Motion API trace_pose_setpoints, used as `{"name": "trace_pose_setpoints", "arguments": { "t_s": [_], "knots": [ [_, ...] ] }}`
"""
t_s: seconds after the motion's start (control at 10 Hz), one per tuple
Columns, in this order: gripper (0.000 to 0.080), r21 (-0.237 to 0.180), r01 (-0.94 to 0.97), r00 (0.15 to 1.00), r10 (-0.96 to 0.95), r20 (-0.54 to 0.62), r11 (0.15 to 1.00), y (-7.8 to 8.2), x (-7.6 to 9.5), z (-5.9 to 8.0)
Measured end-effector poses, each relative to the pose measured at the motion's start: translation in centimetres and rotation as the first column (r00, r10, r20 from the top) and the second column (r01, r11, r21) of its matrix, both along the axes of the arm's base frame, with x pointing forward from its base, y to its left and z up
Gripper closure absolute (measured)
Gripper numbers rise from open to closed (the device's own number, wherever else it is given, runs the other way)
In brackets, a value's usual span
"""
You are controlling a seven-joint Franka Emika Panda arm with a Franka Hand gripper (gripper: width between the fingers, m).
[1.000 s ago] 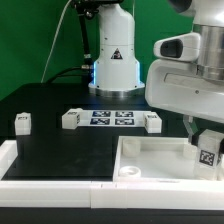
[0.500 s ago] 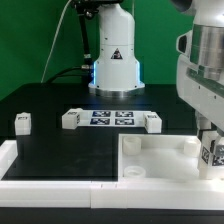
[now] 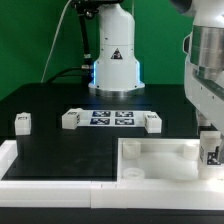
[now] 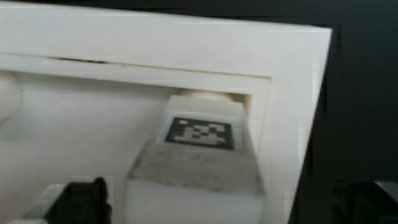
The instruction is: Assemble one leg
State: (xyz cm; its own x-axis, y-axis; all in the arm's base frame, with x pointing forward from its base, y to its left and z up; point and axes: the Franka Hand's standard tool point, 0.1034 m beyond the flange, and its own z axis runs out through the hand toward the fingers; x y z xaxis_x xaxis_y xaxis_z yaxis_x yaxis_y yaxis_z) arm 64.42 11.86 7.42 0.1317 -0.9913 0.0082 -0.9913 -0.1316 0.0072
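Note:
My gripper [image 3: 209, 150] is open around a leg [image 3: 210, 154], a small white block with a black-and-white tag, down at the near right corner of the large white tray-like part [image 3: 150, 160]. In the wrist view the leg [image 4: 201, 132] stands between my dark fingers [image 4: 80, 200], its far end against the tray's inner corner wall [image 4: 214, 60]. Three more legs lie on the black table: one at the exterior view's left [image 3: 21, 122], one by the marker board [image 3: 69, 119], one to its right [image 3: 152, 122].
The marker board [image 3: 112, 118] lies on the table in front of the robot base [image 3: 113, 60]. A white rail [image 3: 40, 168] runs along the table's front at the exterior view's left. A green backdrop stands behind.
The hand has turned almost in place; the gripper has opened, letting go of the leg at the tray's right corner.

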Motion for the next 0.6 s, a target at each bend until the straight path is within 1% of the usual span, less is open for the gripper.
{"name": "trace_pose_setpoints", "arguments": {
  "t_s": [0.1, 0.2, 0.3, 0.4, 0.6],
  "knots": [
    [0.0154, 0.001, -0.133, 0.991, 0.133, -0.002, 0.991, -0.09, -0.01, -0.08],
    [0.0154, 0.001, -0.308, 0.951, 0.308, 0.001, 0.951, -0.33, 0.09, -0.07],
    [0.0151, -0.005, -0.48, 0.877, 0.48, 0.014, 0.877, -0.42, 0.24, -0.09],
    [0.0151, -0.006, -0.628, 0.779, 0.628, 0.011, 0.779, -0.33, 0.16, -0.08],
    [0.0151, -0.004, -0.833, 0.554, 0.833, 0.008, 0.554, 0.01, 0.1, -0.09]
  ]
}}
